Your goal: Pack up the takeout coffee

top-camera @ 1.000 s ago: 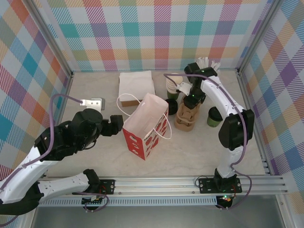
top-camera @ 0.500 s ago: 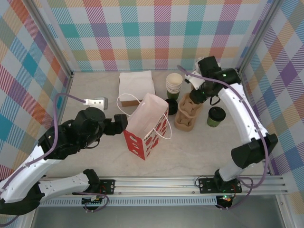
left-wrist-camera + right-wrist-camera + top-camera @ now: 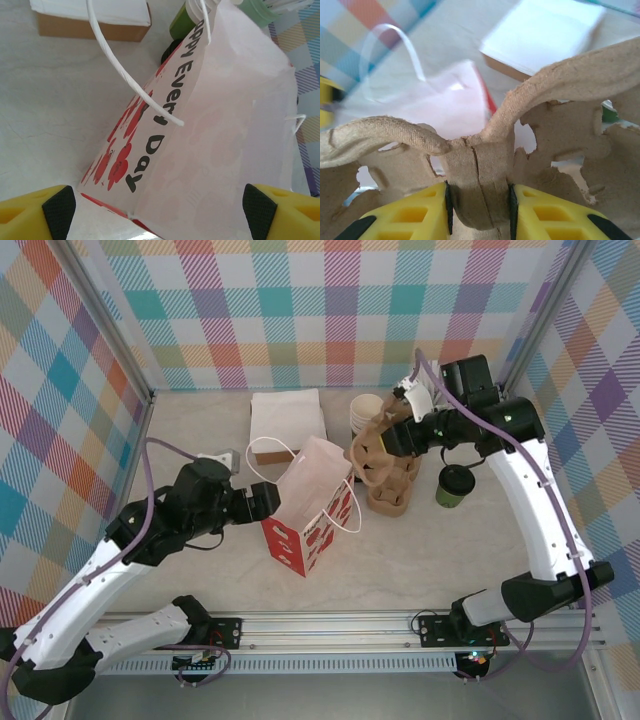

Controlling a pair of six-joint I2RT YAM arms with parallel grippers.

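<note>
Beside the bag [image 3: 312, 502], clamps right gripper [image 3: 477, 207] on cardboard carrier [image 3: 555, 85], likely for loading; spreads left gripper [image 3: 258, 502] wide, apparently to brace bag.

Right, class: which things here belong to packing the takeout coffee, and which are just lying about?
For the job: lidded green cup; paper bag; probably the cardboard carrier, gripped in the right tool.
Just lying about: stack of lidless cups; napkin box; spare carriers stacked on the table.

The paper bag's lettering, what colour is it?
Black, on the white paper bag; clearest in the left wrist view.
</note>
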